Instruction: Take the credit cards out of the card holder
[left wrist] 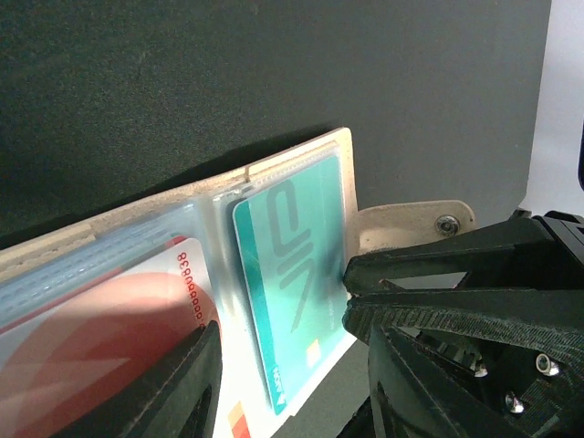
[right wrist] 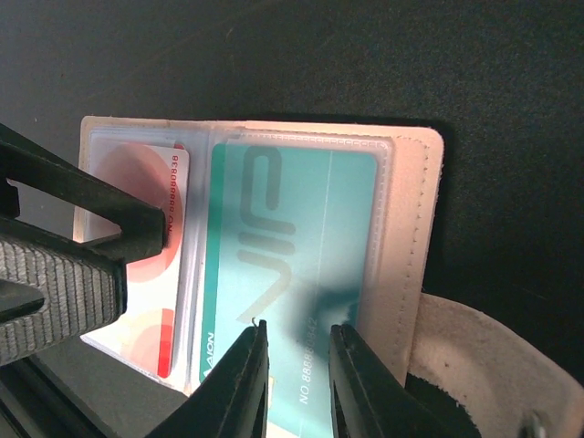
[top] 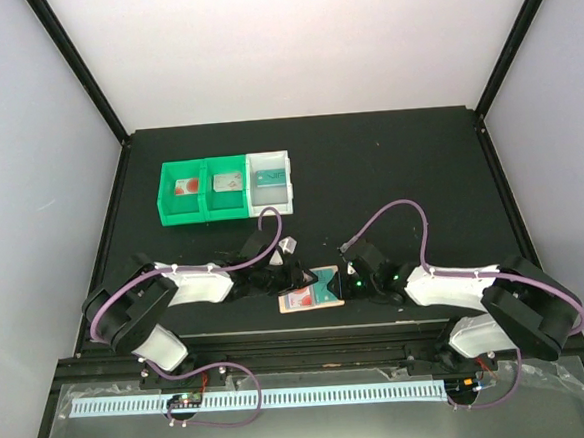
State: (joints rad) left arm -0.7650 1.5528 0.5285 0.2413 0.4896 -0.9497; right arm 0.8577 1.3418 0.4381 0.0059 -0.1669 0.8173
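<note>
Right jaws: still a little apart at the teal card point(right wrist: 301, 237), at 6 o'clock in the right wrist view. No bite yet. Clear sleeve going to be caught in the pinch too? Can't tell.

Left jaws: part open, reaching over the open wallet point(right wrist: 415, 201) from the opposite side. One finger point(left wrist: 182, 383) down over the red card point(left wrist: 100, 338) half, probably a hold-down, contact not certain. Nothing clamped.

Wallet: open flat on the bench point(top: 419, 170), near edge, about 6 o'clock from bench centre, between the two arms. Teal card apparently seated in the pocket on the tab point(left wrist: 406, 224) side, red card in the next pocket. No grey-blue card visible in it.

Bins point(top: 227, 188): 11 o'clock, well apart from the wallet. Something flat in each, too small to identify.

Judged stage: just before the teal pull, neither visible card out yet.

Risks from here:
- Sleeve pinched along with the card: whole wallet dragged instead of the card.
- Thin edge grip: slip mid-pull, card left half out.
- Hold-down on the red half only: wallet pivoting or folding toward the pull.
- Tab right beside the right jaws: snag on retreat.
- Two sets of fingers crowded on one small wallet: clash on any sideways drift.
- Pocket mouth direction not readable: pull across a seam, bent card.
</note>
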